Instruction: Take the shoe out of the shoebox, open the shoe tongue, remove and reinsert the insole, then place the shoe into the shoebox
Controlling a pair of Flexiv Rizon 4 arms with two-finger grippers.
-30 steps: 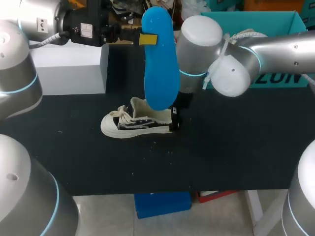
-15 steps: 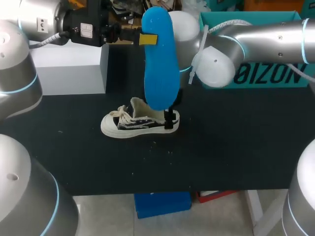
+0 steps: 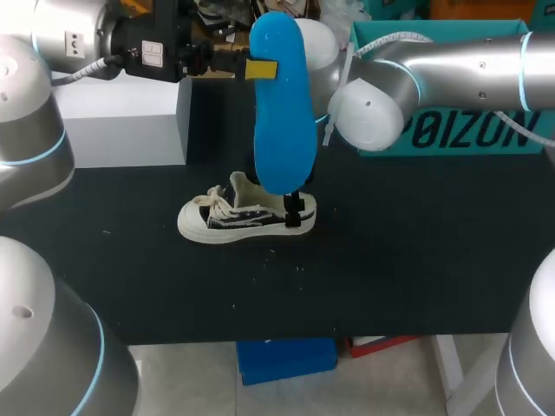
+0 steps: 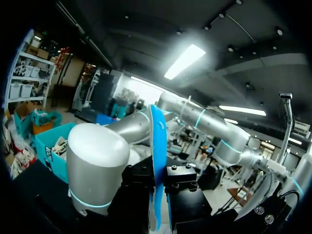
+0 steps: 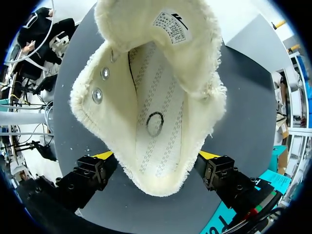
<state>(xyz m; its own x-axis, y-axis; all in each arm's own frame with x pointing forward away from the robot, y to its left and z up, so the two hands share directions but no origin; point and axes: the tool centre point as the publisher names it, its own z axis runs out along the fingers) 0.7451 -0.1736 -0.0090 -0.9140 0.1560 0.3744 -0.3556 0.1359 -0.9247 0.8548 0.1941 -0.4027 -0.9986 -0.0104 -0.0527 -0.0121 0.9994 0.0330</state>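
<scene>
A white and black sneaker [image 3: 245, 217] lies on its sole on the black table [image 3: 416, 260], toe to the left, tongue pulled up. High above it my left gripper [image 3: 260, 69] is shut on a blue insole [image 3: 282, 113], which hangs down to just over the shoe's opening. In the left wrist view the insole [image 4: 158, 141] shows edge-on, pinched in the gripper [image 4: 160, 183]. My right gripper [image 3: 295, 211] is at the shoe's heel. In the right wrist view it [image 5: 157, 161] stands open with a finger on each side of the heel; the shoe [image 5: 156, 112] shows a bare cream inside.
A teal shoebox [image 3: 451, 139] stands open at the back right, behind my right arm. A white box [image 3: 121, 130] sits at the back left. Bare black table lies in front of and to the right of the shoe.
My right arm has swung left and back, and its gripper has shifted slightly left onto the shoe's heel. The left arm, the insole and the shoe have stayed put.
</scene>
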